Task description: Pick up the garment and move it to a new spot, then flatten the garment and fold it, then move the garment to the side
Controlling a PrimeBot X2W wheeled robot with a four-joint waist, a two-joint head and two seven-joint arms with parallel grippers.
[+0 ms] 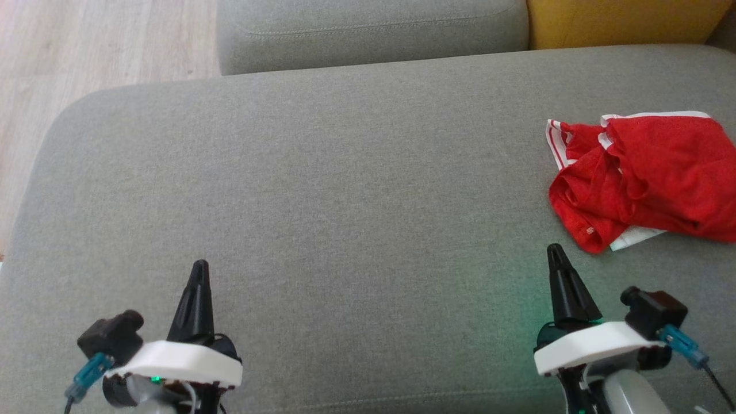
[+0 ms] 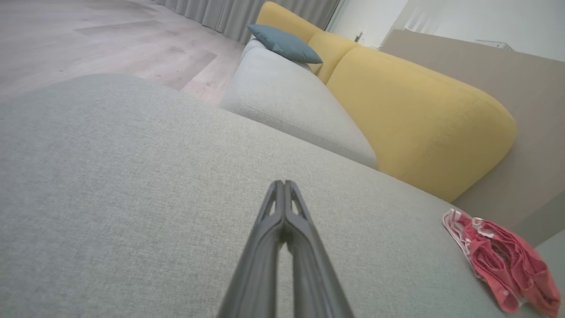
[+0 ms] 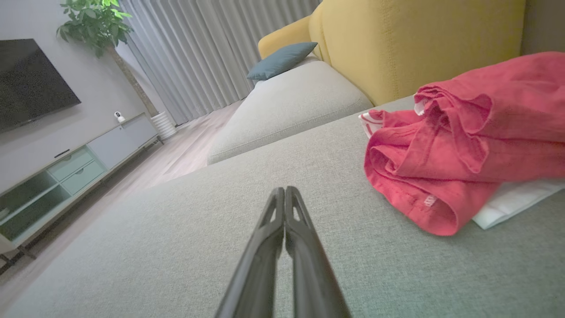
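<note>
The broad grey woven sofa cushion (image 1: 345, 201) is the work surface, and most of its fabric lies bare in front of the robot. The red mesh garment with white striped trim (image 1: 644, 172) sits far out on the robot's right side of the cushion, near the edge of the head view. It is bunched in loose overlapping layers, with a rolled red hem towards the robot and a white panel poking out underneath.

That heap fits two stages. It could be a rumpled garment waiting to be carried to open cushion, or a roughly folded one already set aside. The layers are too uneven to settle which, so I would not commit to a move on this view alone.

On handling, the cloth looks thin and slippery. Any grip would likely do best on the near rolled hem, where the layers stack, rather than on the white flap, which could slide out alone.

The right pincer (image 1: 555, 250) hovers just short of the hem, its fingers pressed together and holding nothing. The left pincer (image 1: 199, 265) is well apart from the garment over bare cushion, likewise pressed together and holding nothing.
</note>
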